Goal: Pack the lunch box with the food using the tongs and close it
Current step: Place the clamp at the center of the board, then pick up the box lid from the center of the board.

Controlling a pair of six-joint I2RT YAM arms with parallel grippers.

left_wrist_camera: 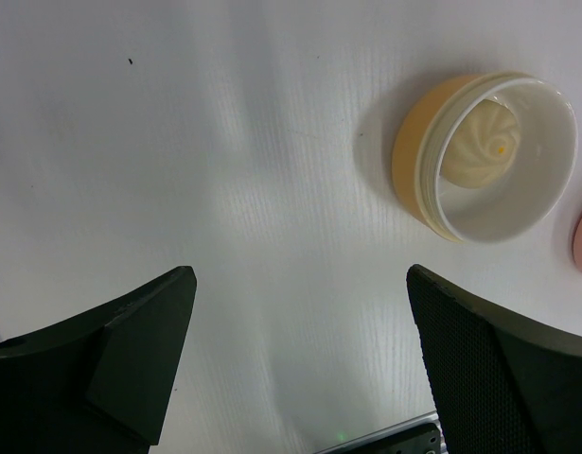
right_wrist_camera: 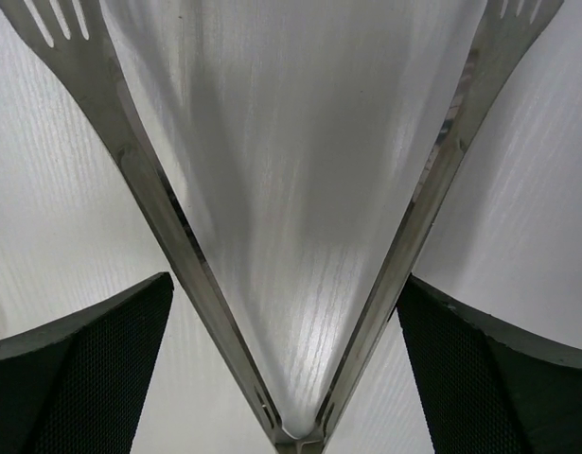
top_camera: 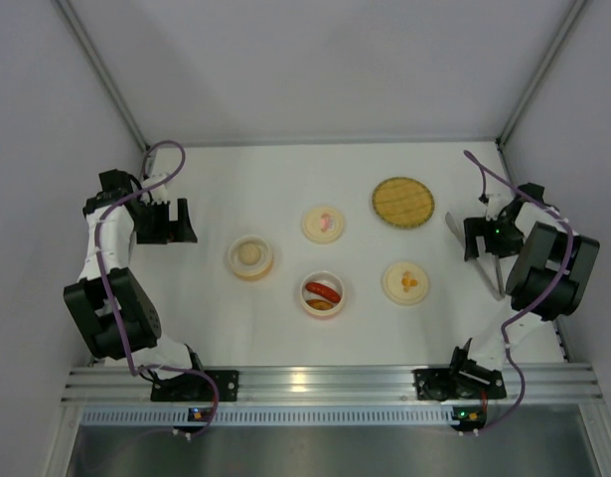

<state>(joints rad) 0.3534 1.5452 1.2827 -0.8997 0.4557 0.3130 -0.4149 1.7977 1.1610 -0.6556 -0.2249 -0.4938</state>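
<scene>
Right gripper [right_wrist_camera: 286,284], jaws wide astride the tongs [right_wrist_camera: 167,218] at 3 o'clock; left gripper [left_wrist_camera: 300,284] open at 9 o'clock; food [top_camera: 323,291] sits in the containers, and gripping the tongs probably comes next.

The left arm [top_camera: 106,298] is folded at the frame's left, the left pincer [top_camera: 184,221] aimed rightward with jaws wide apart. The right arm [top_camera: 543,273] mirrors it, the right pincer [top_camera: 472,238] likewise spread.

There are 2 containers [top_camera: 231,259], 2 lids [top_camera: 323,223], 1 plate [top_camera: 402,202], 1 tongs [right_wrist_camera: 159,213].
</scene>
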